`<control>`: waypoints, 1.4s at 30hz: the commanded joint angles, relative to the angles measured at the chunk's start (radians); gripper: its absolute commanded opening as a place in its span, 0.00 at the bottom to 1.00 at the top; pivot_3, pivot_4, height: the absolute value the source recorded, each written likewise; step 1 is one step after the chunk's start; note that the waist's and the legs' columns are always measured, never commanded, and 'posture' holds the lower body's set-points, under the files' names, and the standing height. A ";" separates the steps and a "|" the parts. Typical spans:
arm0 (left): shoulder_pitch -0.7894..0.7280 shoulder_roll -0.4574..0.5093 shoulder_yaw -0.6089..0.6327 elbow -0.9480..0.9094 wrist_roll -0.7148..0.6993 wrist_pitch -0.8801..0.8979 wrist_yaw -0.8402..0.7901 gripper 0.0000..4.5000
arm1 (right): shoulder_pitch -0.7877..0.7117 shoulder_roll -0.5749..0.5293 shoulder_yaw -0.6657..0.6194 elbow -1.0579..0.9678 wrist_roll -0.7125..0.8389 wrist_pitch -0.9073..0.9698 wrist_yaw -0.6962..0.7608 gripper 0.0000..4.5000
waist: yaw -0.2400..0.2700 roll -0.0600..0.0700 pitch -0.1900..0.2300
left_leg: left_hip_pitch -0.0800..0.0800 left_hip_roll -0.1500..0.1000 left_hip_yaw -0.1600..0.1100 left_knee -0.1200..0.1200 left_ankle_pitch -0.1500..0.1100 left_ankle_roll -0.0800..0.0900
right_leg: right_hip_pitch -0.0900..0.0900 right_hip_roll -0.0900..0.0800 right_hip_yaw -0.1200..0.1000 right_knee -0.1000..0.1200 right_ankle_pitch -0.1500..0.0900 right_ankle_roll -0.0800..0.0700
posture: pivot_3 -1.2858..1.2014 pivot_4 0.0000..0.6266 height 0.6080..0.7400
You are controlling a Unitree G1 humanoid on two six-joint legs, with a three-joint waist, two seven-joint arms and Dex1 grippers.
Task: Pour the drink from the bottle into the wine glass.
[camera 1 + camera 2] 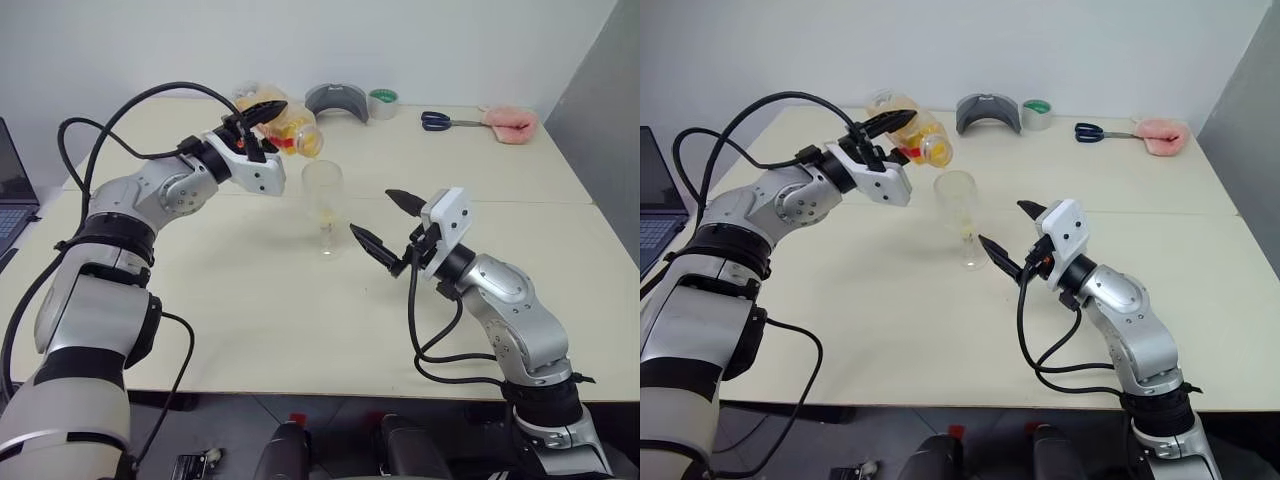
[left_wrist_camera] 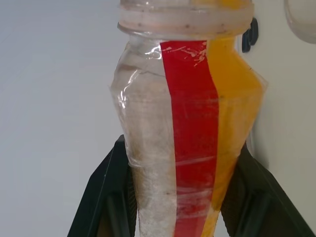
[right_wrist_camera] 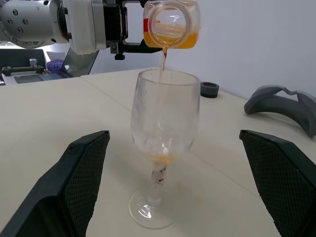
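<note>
Left fingers (image 2: 106,197) clamped on tipped bottle (image 1: 290,128), drink (image 3: 162,64) streaming into wine glass (image 3: 164,123), right fingers (image 3: 84,173) spread wide beside it.

Cream tables (image 1: 300,330) pushed together stand against a plain white wall (image 1: 300,40).

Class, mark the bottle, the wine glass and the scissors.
bottle (image 1: 921,137), right eye view, tilted body.
wine glass (image 3: 165,116), right wrist view, bowl.
scissors (image 1: 436,121), left eye view, dark handles.
</note>
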 commanded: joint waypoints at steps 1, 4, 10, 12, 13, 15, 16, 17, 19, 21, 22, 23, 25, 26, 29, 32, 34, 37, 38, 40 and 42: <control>-0.058 0.022 0.000 0.007 0.003 -0.003 0.045 0.39 | -0.011 -0.007 0.001 -0.028 0.018 0.007 0.019 1.00 | 0.000 0.000 0.000 | 0.000 0.000 0.000 0.000 0.000 0.000 | 0.000 0.000 0.000 0.000 0.000 0.000 | 0.52 0.24 1.00; -0.067 0.022 -0.005 0.020 0.009 -0.001 0.055 0.39 | -0.006 -0.007 0.005 -0.035 0.022 0.013 0.027 1.00 | 0.000 0.000 0.000 | 0.000 0.000 0.000 0.000 0.000 0.000 | 0.000 0.000 0.000 0.000 0.000 0.000 | 0.52 0.24 1.00; -0.084 0.024 -0.021 0.037 0.018 0.003 0.076 0.39 | 0.009 -0.003 0.009 -0.044 0.027 0.014 0.033 1.00 | 0.000 0.000 0.000 | 0.000 0.000 0.000 0.000 0.000 0.000 | 0.000 0.000 0.000 0.000 0.000 0.000 | 0.52 0.24 1.00; -0.089 0.025 -0.025 0.042 0.021 0.006 0.082 0.39 | 0.014 0.000 0.008 -0.047 0.029 0.012 0.035 1.00 | 0.000 0.000 0.000 | 0.000 0.000 0.000 0.000 0.000 0.000 | 0.000 0.000 0.000 0.000 0.000 0.000 | 0.52 0.24 1.00; -0.091 0.026 -0.026 0.044 0.022 0.008 0.085 0.39 | 0.017 0.000 0.007 -0.048 0.029 0.011 0.036 1.00 | 0.000 0.000 0.000 | 0.000 0.000 0.000 0.000 0.000 0.000 | 0.000 0.000 0.000 0.000 0.000 0.000 | 0.52 0.24 1.00; -0.096 0.027 -0.029 0.050 0.023 0.013 0.091 0.39 | 0.021 0.001 0.005 -0.050 0.029 0.012 0.034 1.00 | 0.000 0.000 0.000 | 0.000 0.000 0.000 0.001 0.000 0.000 | 0.000 0.000 0.000 0.001 0.000 0.000 | 0.52 0.24 1.00; -0.099 0.027 -0.030 0.054 0.023 0.015 0.093 0.39 | 0.022 0.001 0.004 -0.051 0.029 0.012 0.033 1.00 | -0.001 0.000 0.000 | 0.000 0.000 0.000 0.001 0.000 0.000 | 0.000 0.000 0.000 0.001 0.000 0.000 | 0.52 0.24 1.00; -0.102 0.027 -0.032 0.058 0.024 0.018 0.095 0.39 | 0.023 0.002 0.003 -0.052 0.030 0.012 0.032 1.00 | -0.001 0.000 0.000 | 0.000 0.000 0.000 0.001 0.000 0.000 | 0.000 0.000 0.000 0.001 0.000 0.000 | 0.52 0.24 1.00; -0.105 0.026 -0.035 0.065 0.027 0.022 0.100 0.39 | 0.023 0.003 0.002 -0.055 0.032 0.013 0.030 1.00 | -0.001 0.000 0.000 | 0.000 0.000 0.000 0.001 0.000 0.000 | 0.000 0.000 0.000 0.001 0.000 0.000 | 0.52 0.24 1.00; -0.106 0.025 -0.041 0.069 0.029 0.027 0.107 0.39 | 0.022 0.005 0.002 -0.060 0.036 0.014 0.028 1.00 | -0.001 0.000 0.000 | 0.000 0.000 0.000 0.001 0.000 0.000 | 0.000 0.000 0.000 0.001 0.000 0.000 | 0.52 0.24 1.00; -0.106 0.024 -0.043 0.071 0.029 0.029 0.110 0.39 | 0.021 0.005 0.002 -0.062 0.038 0.015 0.027 1.00 | -0.001 0.000 0.000 | 0.000 0.000 0.000 0.001 0.000 0.000 | 0.000 0.000 0.000 0.001 0.000 0.000 | 0.52 0.24 1.00; -0.107 0.023 -0.043 0.073 0.030 0.030 0.112 0.39 | 0.021 0.006 0.003 -0.064 0.040 0.016 0.026 1.00 | -0.001 0.000 0.000 | 0.000 0.000 0.000 0.001 0.000 -0.001 | 0.000 0.000 0.000 0.001 0.000 0.000 | 0.52 0.24 1.00; -0.107 0.017 -0.045 0.075 0.034 0.032 0.118 0.39 | 0.022 0.007 0.006 -0.069 0.042 0.019 0.024 1.00 | -0.001 0.000 0.000 | -0.001 0.000 0.000 0.001 0.001 -0.002 | 0.000 0.000 0.000 0.001 0.000 0.000 | 0.52 0.24 1.00; -0.106 0.014 -0.047 0.075 0.034 0.032 0.121 0.39 | 0.023 0.007 0.008 -0.073 0.043 0.021 0.023 1.00 | -0.001 0.000 0.000 | 0.000 0.000 0.000 0.001 0.001 -0.002 | 0.000 0.000 0.000 0.001 0.000 0.000 | 0.52 0.24 1.00; -0.107 0.007 -0.051 0.076 0.035 0.033 0.128 0.39 | 0.029 0.008 0.013 -0.084 0.044 0.027 0.020 1.00 | -0.001 0.000 0.000 | -0.001 0.000 0.000 0.001 0.001 -0.002 | 0.000 0.000 0.000 0.001 0.000 0.000 | 0.52 0.24 1.00; -0.110 0.003 -0.055 0.079 0.038 0.036 0.134 0.39 | 0.034 0.010 0.019 -0.092 0.044 0.033 0.016 1.00 | -0.001 0.000 0.000 | -0.001 0.000 0.000 0.001 0.001 -0.002 | 0.000 0.000 0.000 0.001 0.000 0.000 | 0.52 0.24 1.00; -0.113 0.001 -0.060 0.082 0.038 0.038 0.138 0.39 | 0.038 0.011 0.024 -0.098 0.045 0.036 0.014 1.00 | -0.001 0.000 0.000 | -0.001 0.000 0.000 0.001 0.001 -0.002 | 0.000 0.000 0.000 0.001 0.000 0.000 | 0.52 0.24 1.00; -0.118 -0.002 -0.065 0.085 0.041 0.039 0.145 0.39 | 0.045 0.012 0.029 -0.107 0.048 0.040 0.010 1.00 | -0.001 0.000 0.000 | -0.001 0.000 0.000 0.001 0.001 -0.002 | -0.001 0.000 0.000 0.002 0.000 0.000 | 0.52 0.24 1.00; -0.120 -0.003 -0.068 0.086 0.043 0.040 0.148 0.39 | 0.047 0.012 0.032 -0.111 0.051 0.042 0.009 1.00 | -0.001 0.000 0.000 | -0.001 0.000 0.000 0.001 0.001 -0.002 | -0.001 0.000 0.000 0.002 0.000 0.000 | 0.52 0.24 1.00; -0.123 -0.004 -0.072 0.088 0.045 0.041 0.152 0.39 | 0.051 0.013 0.035 -0.117 0.054 0.046 0.009 1.00 | -0.001 0.000 0.000 | -0.001 0.000 0.001 0.001 0.001 -0.002 | -0.001 0.000 0.000 0.002 0.000 0.000 | 0.52 0.24 1.00; -0.127 -0.005 -0.076 0.091 0.047 0.043 0.158 0.39 | 0.052 0.014 0.037 -0.118 0.052 0.048 0.008 1.00 | -0.001 0.000 0.000 | 0.000 0.000 0.001 0.001 0.001 -0.002 | -0.001 0.000 0.000 0.003 0.000 0.000 | 0.52 0.24 1.00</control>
